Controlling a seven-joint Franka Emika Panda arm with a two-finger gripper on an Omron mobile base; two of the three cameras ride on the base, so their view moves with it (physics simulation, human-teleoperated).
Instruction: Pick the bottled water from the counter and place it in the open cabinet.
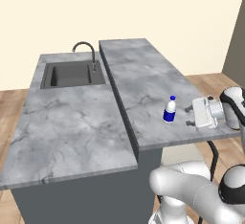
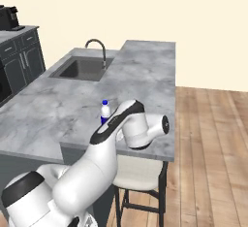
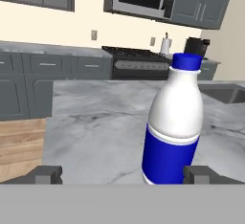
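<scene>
**Lining up on the bottle: center it before you squeeze**

So the bottled water [image 1: 170, 109] is standing upright on the raised marbled surface [image 1: 143, 79], toward its near right end, with the sink [image 1: 72, 74] on the lower top off to the left. The claw [image 1: 190, 115] is level with it, coming in sideways from the right, jaws spread as wide as they go and nothing in them.

From the hand view the bottle [image 3: 174, 125] sits off-center, crowding the right fingertip [image 3: 196, 174], while the left fingertip [image 3: 47, 174] has loads of room. I'd say that's the thing to fix: slide the hand sideways until the blue label band is midway between the tips, then push forward so the fingers straddle the body, not just the front curve.

Grab around the label, low-ish, since it's a tall narrow thing and a bump from one finger could tip it. Close slowly, keep the hand level, lift straight up.

The open cabinet isn't something I can pick out yet, so that's for later.
</scene>
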